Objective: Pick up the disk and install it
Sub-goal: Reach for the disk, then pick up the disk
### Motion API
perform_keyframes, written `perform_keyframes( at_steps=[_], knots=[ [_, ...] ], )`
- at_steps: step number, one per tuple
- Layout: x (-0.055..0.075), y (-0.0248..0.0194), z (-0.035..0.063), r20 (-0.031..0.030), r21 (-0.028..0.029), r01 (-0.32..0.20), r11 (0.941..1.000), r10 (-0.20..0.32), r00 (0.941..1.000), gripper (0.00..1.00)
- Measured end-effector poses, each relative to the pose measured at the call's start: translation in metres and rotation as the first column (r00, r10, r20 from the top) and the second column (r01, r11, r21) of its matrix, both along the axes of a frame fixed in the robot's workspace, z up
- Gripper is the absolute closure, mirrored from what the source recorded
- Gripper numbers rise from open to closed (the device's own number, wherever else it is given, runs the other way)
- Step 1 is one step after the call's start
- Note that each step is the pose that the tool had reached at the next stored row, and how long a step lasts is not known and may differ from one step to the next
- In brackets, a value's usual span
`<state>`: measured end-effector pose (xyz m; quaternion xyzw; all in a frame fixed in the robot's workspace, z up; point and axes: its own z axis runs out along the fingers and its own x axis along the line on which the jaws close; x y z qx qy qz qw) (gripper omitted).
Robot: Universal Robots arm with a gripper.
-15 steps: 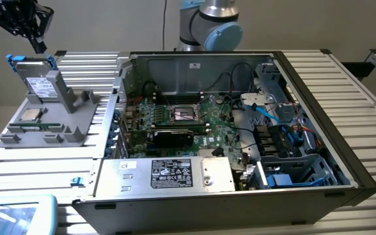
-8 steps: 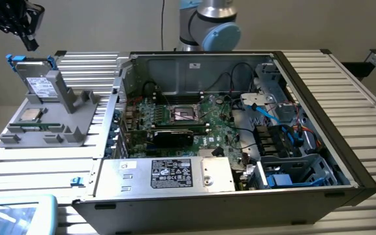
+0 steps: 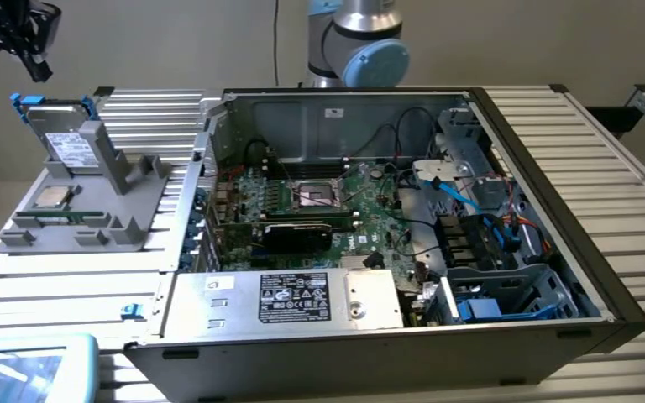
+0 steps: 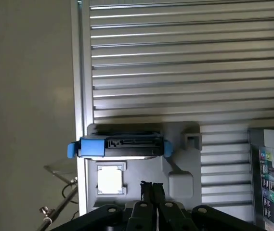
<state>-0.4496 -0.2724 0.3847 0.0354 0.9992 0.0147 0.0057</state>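
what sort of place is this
Likely a robotics lab bench for PC assembly: an open computer case with motherboard, a fixture holding the disk, and a robot arm at a slatted table.

Grey disk [image 3: 54, 119] with blue frame [image 4: 92, 147] and white label [image 3: 73, 151].

The disk [image 3: 60, 133] has its lower part hidden in the grey holder [image 3: 132, 201], its label print unreadable.
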Motion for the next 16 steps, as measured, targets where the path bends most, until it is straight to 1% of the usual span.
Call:
perform_keyframes(
  at_steps=[7, 12, 14, 16],
  knots=[
    [-0.021, 0.0166, 0.0, -0.0033, -0.0001, 0.0, 1.0, 0.0, 1.0, 0.89],
    [-0.035, 0.0277, -0.0001, -0.0051, -0.0004, 0.0, 1.0, 0.0, 1.0, 0.89],
    [-0.036, 0.0304, -0.0001, -0.0059, -0.0006, 0.0, 1.0, 0.0, 1.0, 0.89],
    [-0.037, 0.0316, -0.0003, -0.006, -0.0006, 0.0, 1.0, 0.0, 1.0, 0.89]
  ],
)
